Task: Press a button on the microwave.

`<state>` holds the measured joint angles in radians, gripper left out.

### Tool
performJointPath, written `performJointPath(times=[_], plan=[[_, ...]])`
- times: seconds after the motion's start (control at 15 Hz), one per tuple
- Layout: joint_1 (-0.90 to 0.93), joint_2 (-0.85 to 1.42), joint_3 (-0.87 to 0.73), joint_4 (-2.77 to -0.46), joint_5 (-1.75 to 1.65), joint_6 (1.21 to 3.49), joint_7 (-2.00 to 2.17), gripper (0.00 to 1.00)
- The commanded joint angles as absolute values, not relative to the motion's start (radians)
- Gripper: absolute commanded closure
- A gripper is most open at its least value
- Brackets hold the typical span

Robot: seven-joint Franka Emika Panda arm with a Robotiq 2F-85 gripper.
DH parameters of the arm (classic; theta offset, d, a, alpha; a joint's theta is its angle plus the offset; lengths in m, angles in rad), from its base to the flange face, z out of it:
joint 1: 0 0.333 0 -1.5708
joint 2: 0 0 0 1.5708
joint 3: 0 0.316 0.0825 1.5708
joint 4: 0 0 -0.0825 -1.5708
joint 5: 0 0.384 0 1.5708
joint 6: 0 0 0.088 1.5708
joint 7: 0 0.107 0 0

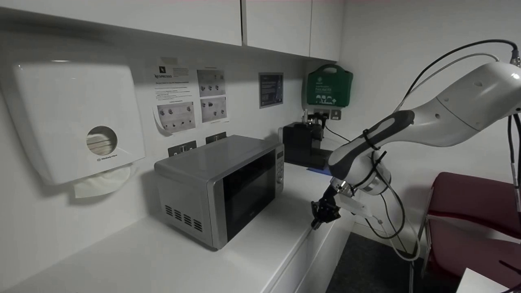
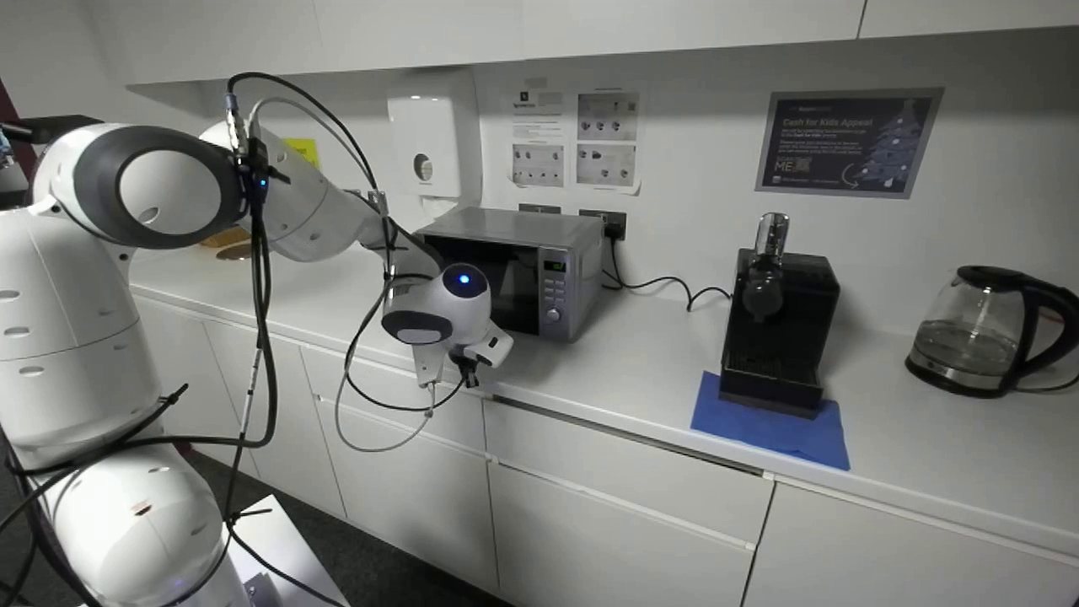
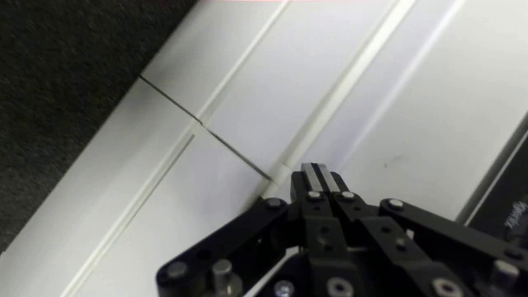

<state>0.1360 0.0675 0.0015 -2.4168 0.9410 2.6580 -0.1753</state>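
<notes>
In an exterior view I saw the microwave (image 1: 220,195) standing on the counter (image 1: 142,260). I had the gripper (image 1: 316,224) hanging tip-down in front of the microwave, apart from it. On the wall behind the microwave, a paper sheet (image 1: 174,91) carried the heading "NESPRESSO"; I couldn't make out its smaller print. Beyond the microwave and higher up, a green box (image 1: 329,86) read "First Aid Kit".

In an exterior view, the microwave's display (image 2: 555,265) glowed green, too small for me to read, above its buttons (image 2: 554,291). Right of the microwave stood a coffee machine (image 2: 792,329), and farther right a kettle (image 2: 978,337). High to the microwave's right, a poster (image 2: 847,139) said "Cash for Kids Appeal".

In the wrist view, the fingers (image 3: 310,175) were pressed together, holding nothing. The microwave's front showed only at the right edge, where upside-down white lettering (image 3: 515,214) looked to me like "igenix".
</notes>
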Motion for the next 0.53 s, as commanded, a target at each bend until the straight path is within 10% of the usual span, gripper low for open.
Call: performJointPath(times=[0.0, 0.47], plan=[[0.086, -0.053, 0.0, -2.451, 0.663, 2.391, 0.071, 1.0], [0.019, -0.192, 0.013, -2.426, 0.144, 2.332, 0.376, 1.0]])
